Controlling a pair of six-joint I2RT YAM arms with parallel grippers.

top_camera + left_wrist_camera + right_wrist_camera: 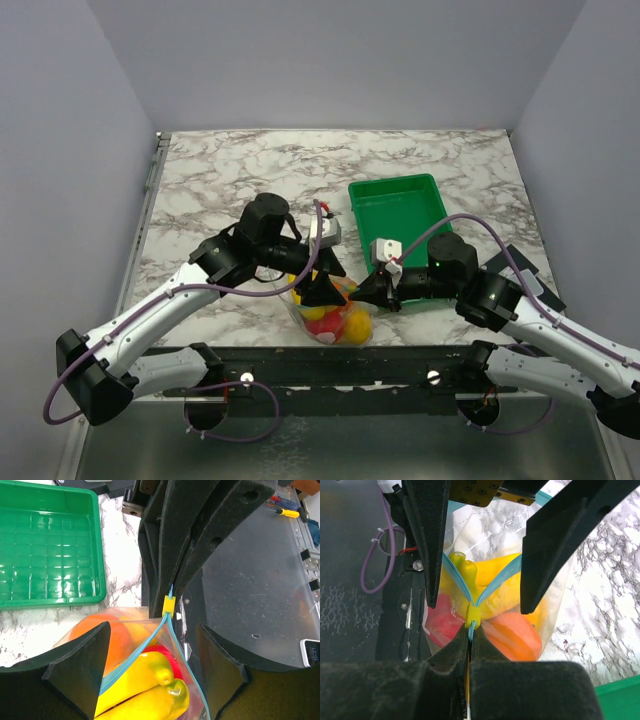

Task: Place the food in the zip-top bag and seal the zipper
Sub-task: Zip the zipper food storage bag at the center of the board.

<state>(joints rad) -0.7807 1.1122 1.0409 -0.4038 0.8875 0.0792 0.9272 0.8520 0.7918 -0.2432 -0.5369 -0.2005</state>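
Note:
The clear zip-top bag sits at the table's near edge between both grippers, its mouth open. Inside it are food items: a yellow banana bunch, an orange round fruit and a red one. The light blue zipper splits into a V at a yellow slider. My right gripper is shut on the zipper's closed end just behind the slider. My left gripper is open, its fingers standing on either side of the bag's mouth.
An empty green ribbed tray stands behind and to the right of the bag, to its left in the left wrist view. The dark metal rail along the table's front edge lies just in front of the bag. Grey walls enclose the marble table.

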